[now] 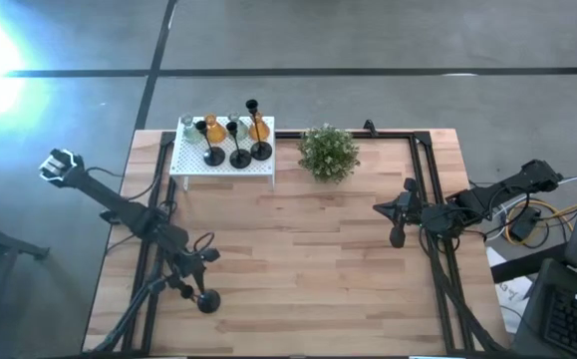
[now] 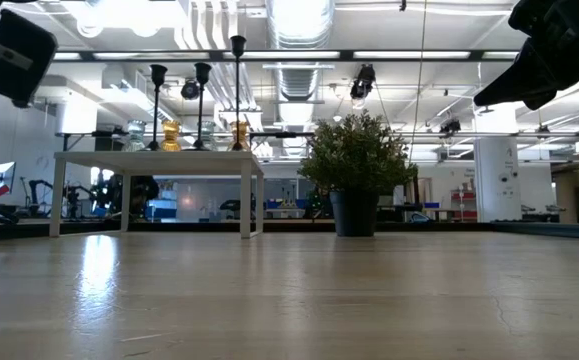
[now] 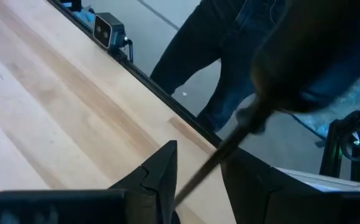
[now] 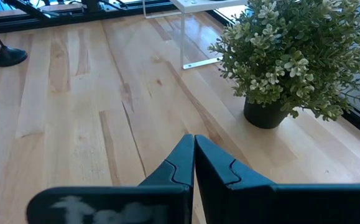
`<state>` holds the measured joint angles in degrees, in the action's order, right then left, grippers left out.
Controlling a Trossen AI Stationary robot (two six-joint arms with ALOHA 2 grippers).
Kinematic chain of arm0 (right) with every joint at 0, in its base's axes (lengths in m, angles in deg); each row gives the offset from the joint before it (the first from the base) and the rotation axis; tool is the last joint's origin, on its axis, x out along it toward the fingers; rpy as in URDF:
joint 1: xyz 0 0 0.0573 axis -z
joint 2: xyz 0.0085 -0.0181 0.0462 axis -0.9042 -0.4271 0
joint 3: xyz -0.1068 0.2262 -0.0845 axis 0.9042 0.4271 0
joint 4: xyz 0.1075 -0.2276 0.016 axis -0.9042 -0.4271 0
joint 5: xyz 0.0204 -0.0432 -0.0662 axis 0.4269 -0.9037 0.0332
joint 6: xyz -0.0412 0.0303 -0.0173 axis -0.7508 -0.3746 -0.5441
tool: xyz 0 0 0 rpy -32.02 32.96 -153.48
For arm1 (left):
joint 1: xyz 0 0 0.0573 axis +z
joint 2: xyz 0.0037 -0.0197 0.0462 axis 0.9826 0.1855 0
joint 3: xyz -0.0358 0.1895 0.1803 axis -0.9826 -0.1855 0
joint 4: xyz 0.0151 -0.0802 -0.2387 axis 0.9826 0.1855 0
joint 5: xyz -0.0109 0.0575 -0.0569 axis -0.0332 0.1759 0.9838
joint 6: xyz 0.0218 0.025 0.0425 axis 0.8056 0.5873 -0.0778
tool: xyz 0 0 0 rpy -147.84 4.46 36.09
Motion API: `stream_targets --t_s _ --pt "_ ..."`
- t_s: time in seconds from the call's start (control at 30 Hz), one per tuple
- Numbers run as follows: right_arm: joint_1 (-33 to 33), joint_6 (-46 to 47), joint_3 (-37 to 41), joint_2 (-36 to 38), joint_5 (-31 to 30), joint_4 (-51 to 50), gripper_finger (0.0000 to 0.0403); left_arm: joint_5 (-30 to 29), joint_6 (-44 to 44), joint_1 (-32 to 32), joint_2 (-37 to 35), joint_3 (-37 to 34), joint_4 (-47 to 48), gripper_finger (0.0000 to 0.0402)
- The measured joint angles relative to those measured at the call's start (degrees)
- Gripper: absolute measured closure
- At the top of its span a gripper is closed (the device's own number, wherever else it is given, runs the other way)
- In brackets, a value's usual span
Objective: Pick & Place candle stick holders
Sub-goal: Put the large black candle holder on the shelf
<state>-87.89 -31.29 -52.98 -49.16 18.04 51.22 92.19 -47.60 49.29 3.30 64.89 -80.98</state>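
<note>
At the lower left of the high view, the left gripper [image 1: 190,279] is part open around the thin stem of a black metal candle stick holder with a round base [image 1: 207,302], its base lying toward the table's near edge; the left wrist view shows the stem [image 3: 212,163] running between the two dark fingers [image 3: 161,171], with a person's dark trouser legs [image 3: 229,50] beyond the table edge. Toward the right middle of the high view, the right gripper [image 1: 400,221] hangs over bare boards with its fingers pressed together, holding nothing. At the upper centre stands a bushy green potted plant [image 1: 328,152]. Left of it, a white perforated rectangular stand [image 1: 223,160] carries the other candle stick holders [image 1: 230,135]: three black ones, upright, with amber and clear glass ones behind. All rest on a pale wooden plank table [image 1: 298,269].
</note>
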Motion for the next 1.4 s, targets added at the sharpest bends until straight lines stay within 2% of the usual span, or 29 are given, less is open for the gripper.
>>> stream_targets --t_s 0.27,0.37,0.5,0.7,0.83,0.97,1.07,1.23,1.4 --pt "0.0 0.0 0.0 0.0 0.0 0.0 0.0394 0.3 0.0 -1.5 3.0 0.0 -1.8 0.0286" --pt "0.0 0.0 0.0 0.0 0.0 0.0 0.0394 0.7 0.5 -1.9 3.4 0.0 -1.8 0.0316" --pt "0.0 0.0 0.0 0.0 0.0 0.0 0.0394 0.6 -0.3 -1.9 3.2 0.0 -2.5 0.0381" --pt "-0.1 0.0 0.0 0.0 0.0 0.0 0.0394 -1.6 -5.5 -1.9 2.5 0.4 -3.4 0.0385" --pt "-0.1 0.0 0.0 0.0 0.0 0.0 0.0394 -4.7 -9.3 -1.9 0.9 3.2 -2.5 0.0385" --pt "0.0 0.0 0.0 0.0 0.0 0.0 0.0394 -13.0 -11.7 -1.9 -2.5 9.2 3.7 0.0385" --pt "0.0 0.0 0.0 0.0 0.0 0.0 0.0394 -23.0 -16.8 -1.8 -5.5 16.7 15.3 0.0385" --pt "0.0 0.0 0.0 0.0 0.0 0.0 0.0394 -45.1 -19.8 -1.8 -8.6 30.1 37.7 0.0385" --pt "0.0 0.0 0.0 0.0 0.0 0.0 0.0394 -70.6 -21.0 -1.7 -10.0 36.0 46.1 0.0385"
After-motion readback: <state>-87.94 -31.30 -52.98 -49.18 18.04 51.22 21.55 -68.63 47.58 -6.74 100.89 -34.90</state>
